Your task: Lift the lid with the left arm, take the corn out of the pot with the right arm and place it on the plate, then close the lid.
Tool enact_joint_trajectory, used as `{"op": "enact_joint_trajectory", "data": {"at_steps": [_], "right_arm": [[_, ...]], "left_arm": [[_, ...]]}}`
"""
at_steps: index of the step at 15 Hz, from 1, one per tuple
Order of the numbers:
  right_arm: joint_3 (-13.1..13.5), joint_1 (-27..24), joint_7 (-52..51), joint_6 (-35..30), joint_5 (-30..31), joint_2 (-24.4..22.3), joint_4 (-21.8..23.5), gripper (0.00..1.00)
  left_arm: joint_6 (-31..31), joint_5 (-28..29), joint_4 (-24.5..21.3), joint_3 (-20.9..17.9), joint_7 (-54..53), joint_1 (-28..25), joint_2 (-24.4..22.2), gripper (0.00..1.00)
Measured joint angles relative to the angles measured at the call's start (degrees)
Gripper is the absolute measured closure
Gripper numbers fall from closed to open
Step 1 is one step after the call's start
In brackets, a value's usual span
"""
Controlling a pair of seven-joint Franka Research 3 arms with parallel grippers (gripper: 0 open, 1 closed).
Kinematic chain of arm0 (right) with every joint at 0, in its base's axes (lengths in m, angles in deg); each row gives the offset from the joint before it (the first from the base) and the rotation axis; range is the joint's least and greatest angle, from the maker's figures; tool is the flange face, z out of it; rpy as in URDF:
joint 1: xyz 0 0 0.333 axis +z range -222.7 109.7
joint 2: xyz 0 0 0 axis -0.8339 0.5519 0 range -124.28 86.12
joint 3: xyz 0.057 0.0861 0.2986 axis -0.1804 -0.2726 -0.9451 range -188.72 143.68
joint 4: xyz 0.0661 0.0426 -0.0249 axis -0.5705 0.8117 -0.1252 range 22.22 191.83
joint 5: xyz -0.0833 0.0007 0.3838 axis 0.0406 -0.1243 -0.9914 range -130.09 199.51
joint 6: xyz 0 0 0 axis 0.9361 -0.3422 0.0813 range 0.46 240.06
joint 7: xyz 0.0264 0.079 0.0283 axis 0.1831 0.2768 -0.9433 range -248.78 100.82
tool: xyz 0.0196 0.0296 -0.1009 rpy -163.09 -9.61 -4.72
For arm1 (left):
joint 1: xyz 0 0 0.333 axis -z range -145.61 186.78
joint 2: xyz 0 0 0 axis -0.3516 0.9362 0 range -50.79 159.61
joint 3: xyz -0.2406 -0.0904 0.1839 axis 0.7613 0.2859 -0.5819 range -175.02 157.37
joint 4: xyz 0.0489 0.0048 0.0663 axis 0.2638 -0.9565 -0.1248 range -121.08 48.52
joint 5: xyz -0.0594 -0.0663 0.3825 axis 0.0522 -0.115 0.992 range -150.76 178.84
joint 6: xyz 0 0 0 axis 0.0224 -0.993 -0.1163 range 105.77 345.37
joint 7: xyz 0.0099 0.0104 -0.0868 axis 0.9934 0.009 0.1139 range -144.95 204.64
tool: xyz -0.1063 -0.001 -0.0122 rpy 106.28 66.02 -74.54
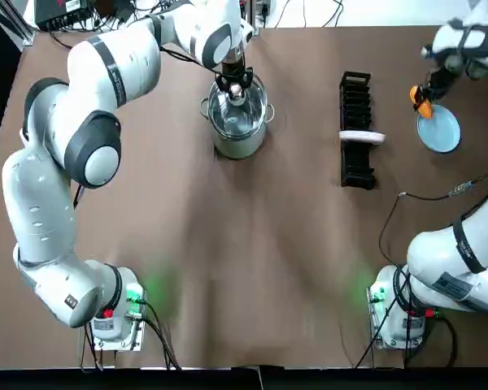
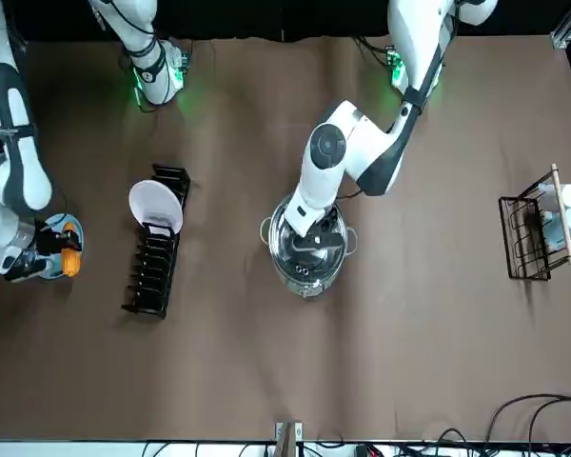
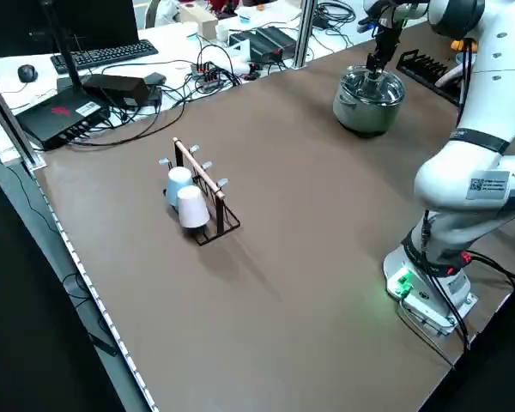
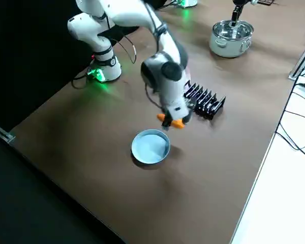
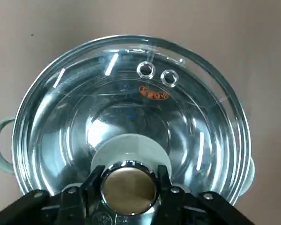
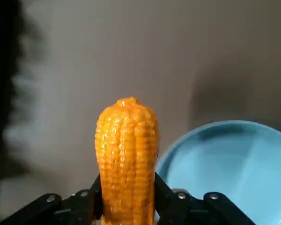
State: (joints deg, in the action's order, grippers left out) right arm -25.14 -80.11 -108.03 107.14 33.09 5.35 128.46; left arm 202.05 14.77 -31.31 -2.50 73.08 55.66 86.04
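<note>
**Status**
- The right gripper [image 6: 128, 200] is clamped on one end of the corn [image 6: 126, 145]. The cob projects past the fingertips, in line with them.
- The corn hangs above the surface [image 1: 252, 268] at the rim of the blue plate [image 6: 234, 164]. It is not over the plate's middle and touches nothing else.
- The left gripper [image 5: 129, 177] is closed on the knob [image 5: 129, 190] of the glass lid [image 5: 131, 89] over the pot [image 1: 237, 145], well apart from the plate.
- It cannot be told whether the lid is seated or slightly raised. No corn shows through the glass.

**Step in hand (judged): set the corn on the plate**
1. Carry the corn sideways until it is over the plate's centre.
2. Lower until the cob's free end touches the plate or is just above it. If released from height, the round cob would likely roll over the shallow rim.
3. Part the fingers fully, then retract straight up so they do not drag the cob.
4. Hold the left arm steady on the knob until the right arm is clear, then seat the lid squarely on the pot
</note>
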Motion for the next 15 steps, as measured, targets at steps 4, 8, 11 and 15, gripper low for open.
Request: {"op": "enact_joint_trajectory", "data": {"at_steps": [4, 8, 11, 15], "right_arm": [[0.09, -7.2, -6.97, 8.63, 0.45, -0.07, 4.91, 0.6], [0.06, -9.74, -9.38, 9.6, 0.47, 0.4, 5.67, 0.6], [-0.37, -9.68, -9.4, 12.45, 0.47, 1.49, 6.0, 0.6], [-0.57, -9.64, -9.55, 16.36, 0.52, 4.15, 6.0, 0.6]], "left_arm": [[0.0, 0.0, 0.0, 0.0, 0.0, 0.17, 0.1, 0.49], [-0.56, 0.0, 0.01, 0.0, 0.0, 0.42, 0.1, 0.49], [-3.17, 0.0, 0.42, -0.06, 0.0, 0.52, 0.08, 0.49], [-3.45, 0.0, 0.51, -0.07, 0.0, 0.54, 0.08, 0.49]]}}
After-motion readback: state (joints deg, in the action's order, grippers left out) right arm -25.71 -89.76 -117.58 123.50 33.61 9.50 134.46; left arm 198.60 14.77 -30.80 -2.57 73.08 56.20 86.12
